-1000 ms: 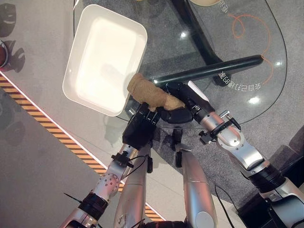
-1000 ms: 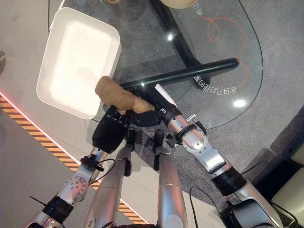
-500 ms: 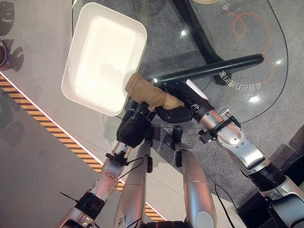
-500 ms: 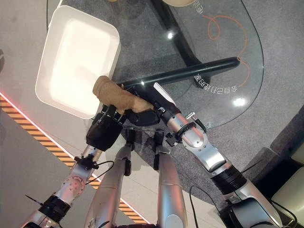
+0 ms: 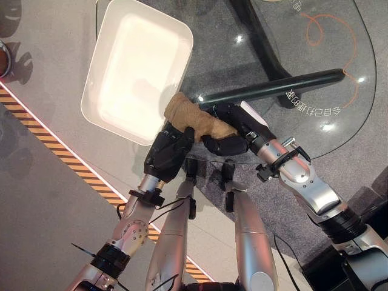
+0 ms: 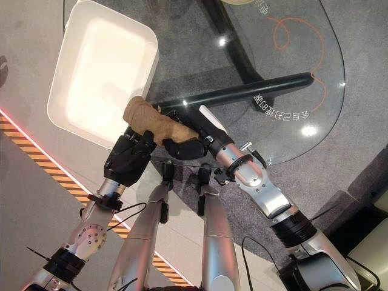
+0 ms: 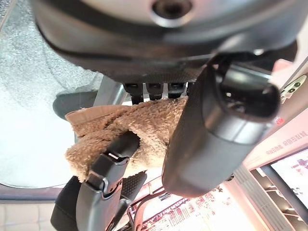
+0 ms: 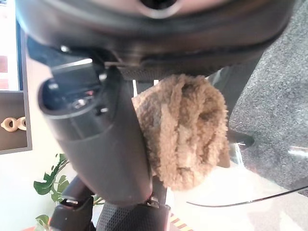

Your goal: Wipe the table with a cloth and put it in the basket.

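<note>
A rolled brown cloth (image 5: 195, 117) is held over the near edge of the round glass table (image 5: 315, 66), just beside the near corner of the white basket (image 5: 136, 66). My left hand (image 5: 168, 150) comes up from below and is still open round the cloth's left end. In the left wrist view the cloth (image 7: 122, 127) sits between the thumb and the bent fingers (image 7: 110, 168). My right hand (image 5: 229, 134) grips the cloth's right end from the table side. In the right wrist view the cloth (image 8: 190, 130) bulges beside that thumb. The basket is empty.
A black bar (image 5: 285, 88) runs under the glass, just behind the hands. An orange looped line (image 5: 321, 30) marks the table's far right. An orange-and-black striped strip (image 5: 60, 151) crosses the floor at the left. A dark round object (image 5: 3, 59) sits at the left edge.
My left hand has turned at the cloth's left end, and the left forearm has swung a little leftwards. The right hand and cloth have barely moved. The camera shifted slightly.
</note>
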Available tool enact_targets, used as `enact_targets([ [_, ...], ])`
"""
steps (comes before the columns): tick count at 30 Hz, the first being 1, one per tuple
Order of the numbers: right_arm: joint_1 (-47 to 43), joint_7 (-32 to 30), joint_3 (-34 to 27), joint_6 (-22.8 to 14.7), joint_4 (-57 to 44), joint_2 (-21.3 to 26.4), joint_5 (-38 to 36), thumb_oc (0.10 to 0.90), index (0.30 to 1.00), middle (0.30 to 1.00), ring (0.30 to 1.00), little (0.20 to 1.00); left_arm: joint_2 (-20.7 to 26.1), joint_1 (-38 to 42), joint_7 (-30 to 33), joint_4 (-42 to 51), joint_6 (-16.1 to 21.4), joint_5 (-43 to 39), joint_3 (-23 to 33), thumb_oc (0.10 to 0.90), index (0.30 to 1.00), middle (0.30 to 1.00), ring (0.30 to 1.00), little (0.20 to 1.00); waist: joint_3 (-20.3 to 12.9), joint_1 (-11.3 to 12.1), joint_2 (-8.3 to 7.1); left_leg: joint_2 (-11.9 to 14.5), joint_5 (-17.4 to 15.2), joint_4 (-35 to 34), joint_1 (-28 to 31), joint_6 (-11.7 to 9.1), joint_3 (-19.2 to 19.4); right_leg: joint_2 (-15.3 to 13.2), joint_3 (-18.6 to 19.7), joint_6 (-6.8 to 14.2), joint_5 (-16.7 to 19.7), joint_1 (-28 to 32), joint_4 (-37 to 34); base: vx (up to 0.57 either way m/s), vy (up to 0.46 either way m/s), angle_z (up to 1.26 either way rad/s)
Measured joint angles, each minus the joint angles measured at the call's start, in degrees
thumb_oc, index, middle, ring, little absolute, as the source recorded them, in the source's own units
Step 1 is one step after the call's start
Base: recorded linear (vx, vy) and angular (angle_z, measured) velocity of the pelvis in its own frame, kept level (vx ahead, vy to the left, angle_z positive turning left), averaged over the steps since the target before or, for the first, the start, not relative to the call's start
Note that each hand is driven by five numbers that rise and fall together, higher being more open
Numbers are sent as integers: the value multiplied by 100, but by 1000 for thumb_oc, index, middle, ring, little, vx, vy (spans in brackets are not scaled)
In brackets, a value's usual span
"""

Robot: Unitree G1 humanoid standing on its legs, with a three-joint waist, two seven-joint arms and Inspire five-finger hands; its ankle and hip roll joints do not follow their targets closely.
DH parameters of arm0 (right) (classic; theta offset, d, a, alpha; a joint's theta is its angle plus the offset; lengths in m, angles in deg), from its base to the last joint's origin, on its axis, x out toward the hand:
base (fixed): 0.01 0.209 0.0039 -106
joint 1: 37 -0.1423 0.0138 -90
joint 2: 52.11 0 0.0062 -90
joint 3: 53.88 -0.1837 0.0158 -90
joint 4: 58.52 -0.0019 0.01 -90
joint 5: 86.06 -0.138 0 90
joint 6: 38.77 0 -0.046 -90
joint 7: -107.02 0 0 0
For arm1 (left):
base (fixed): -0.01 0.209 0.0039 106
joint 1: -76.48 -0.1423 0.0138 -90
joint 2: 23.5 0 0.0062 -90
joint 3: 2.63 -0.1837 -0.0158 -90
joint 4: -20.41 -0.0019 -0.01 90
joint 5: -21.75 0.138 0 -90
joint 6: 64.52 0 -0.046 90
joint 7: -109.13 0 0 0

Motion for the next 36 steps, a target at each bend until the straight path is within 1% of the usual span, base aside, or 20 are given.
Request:
enact_targets([
  [2, -1, 2, 0, 0, 0, 0, 8, 100, 300, 300, 300, 200, -50, 0, 0, 0, 19, -37, 0, 800, 900, 900, 900, 900, 0, 1, 0, 2, 3, 0, 0, -4, -3, 1, -2, -2, -1, 0, 2, 0, 0, 0],
  [3, 0, 17, 1, 0, 0, 0, 12, 100, 300, 300, 300, 200, -76, 0, -2, 0, 26, -111, 0, 762, 867, 867, 867, 862, 0, 0, 0, 2, 3, 0, 1, -4, -3, 2, -2, -2, -1, 0, 3, 0, 0, 0],
  [4, 8, 44, 2, 0, 0, 0, 15, 100, 300, 300, 300, 200, -121, 5, -6, 0, 52, -188, 4, 696, 811, 811, 811, 796, 0, 0, 0, 2, 4, 0, 1, -6, -4, 2, -2, -3, -1, 0, 5, 0, 0, 0],
  [5, 17, 68, 4, 0, 0, 0, 17, 100, 300, 300, 300, 200, -156, 9, -6, 0, 74, -206, 16, 660, 780, 780, 780, 760, 0, 0, 0, 2, 4, 0, 1, -6, -4, 2, -2, -3, -2, 0, 6, 0, 0, 0],
  [6, 40, 111, 7, 0, 0, -1, 17, 100, 300, 300, 300, 200, -205, 18, -6, 0, 97, -228, 46, 416, 571, 571, 571, 516, 0, 1, 0, 2, 5, 0, 1, -7, -5, 2, -3, -4, -2, 0, 7, 0, 0, 0],
  [7, 48, 135, 14, -1, 0, -1, 17, 100, 300, 300, 300, 200, -219, 24, -6, 0, 102, -265, 61, 416, 571, 571, 571, 516, 0, 0, 0, 2, 5, 0, 1, -7, -6, 2, -4, -4, -2, 0, 8, 0, 0, 0],
  [8, 55, 157, 24, -5, 0, -1, 18, 100, 300, 300, 300, 200, -220, 31, -6, 0, 106, -326, 68, 100, 300, 300, 300, 200, 0, -2, 0, 3, 6, 0, 1, -8, -6, 2, -4, -5, -3, 0, 8, 0, 0, 0],
  [12, 73, 375, 111, -70, -117, -14, 24, 100, 300, 300, 300, 200, -245, 40, -9, -21, 145, -453, 267, 100, 300, 300, 300, 200, 0, -19, 0, 5, 10, -3, 0, -14, -15, 4, -11, -9, -5, -3, 13, 0, 0, 0],
  [14, 79, 413, 147, -76, -272, -16, 24, 100, 300, 300, 300, 200, -273, 46, -9, -21, 236, -452, 337, 100, 300, 300, 300, 200, 0, -19, 0, 6, 10, -3, 1, -15, -16, 4, -12, -11, -6, -3, 16, 0, 0, 0],
  [17, 49, 413, 147, -69, -349, -72, 24, 100, 300, 300, 300, 200, -288, 118, -41, -21, 321, -453, 390, 100, 300, 300, 300, 200, 0, -12, 0, 4, 13, -2, 0, -18, -20, 2, -16, -12, -7, -4, 21, 0, 0, 0],
  [22, 51, 436, 179, -165, -370, -151, 25, 100, 300, 300, 300, 200, -348, 171, -41, -28, 338, -576, 449, 100, 300, 300, 300, 200, 0, -31, -1, 1, 13, -3, -2, -18, -20, -4, -21, -12, -7, -3, 23, 0, 0, 0],
  [30, 57, 434, 161, -180, -362, -202, 74, 100, 300, 300, 300, 200, -425, 175, -41, -28, 349, -633, 468, 100, 300, 300, 300, 200, 0, -41, -1, 2, 14, -2, -2, -17, -20, -4, -21, -12, -7, -3, 22, 0, 0, 0],
  [36, 114, 263, 171, -293, -367, -283, 76, 100, 300, 300, 300, 200, -451, 232, -42, -28, 354, -637, 505, 100, 300, 300, 300, 200, -1, -56, -2, 2, 14, -1, -2, -16, -20, -2, -20, -12, -7, -4, 21, 0, 0, 0],
])
